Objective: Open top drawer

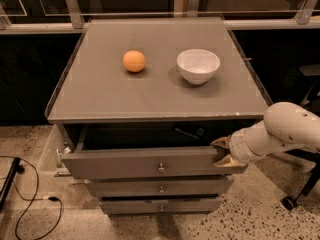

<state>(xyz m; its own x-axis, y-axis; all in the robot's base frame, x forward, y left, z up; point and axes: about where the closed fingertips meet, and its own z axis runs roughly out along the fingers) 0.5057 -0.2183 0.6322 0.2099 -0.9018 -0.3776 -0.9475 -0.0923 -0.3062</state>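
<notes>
The top drawer (125, 162) is the widest grey front of three, with a small round metal knob (161, 168) at its centre. It stands pulled out a little from under the cabinet top, with a dark gap above its front edge. My gripper (222, 153) is at the drawer's right end, its tan fingers (220, 143) at the front's upper right corner. The white arm (280, 131) reaches in from the right. Most of the drawer's inside is hidden in shadow.
An orange ball (134, 61) and a white bowl (198, 66) sit on the grey cabinet top (100, 94). Two shorter drawer fronts (161, 188) lie below, closed. A black cable (30, 204) lies on the speckled floor at left. A chair wheel (289, 202) is at right.
</notes>
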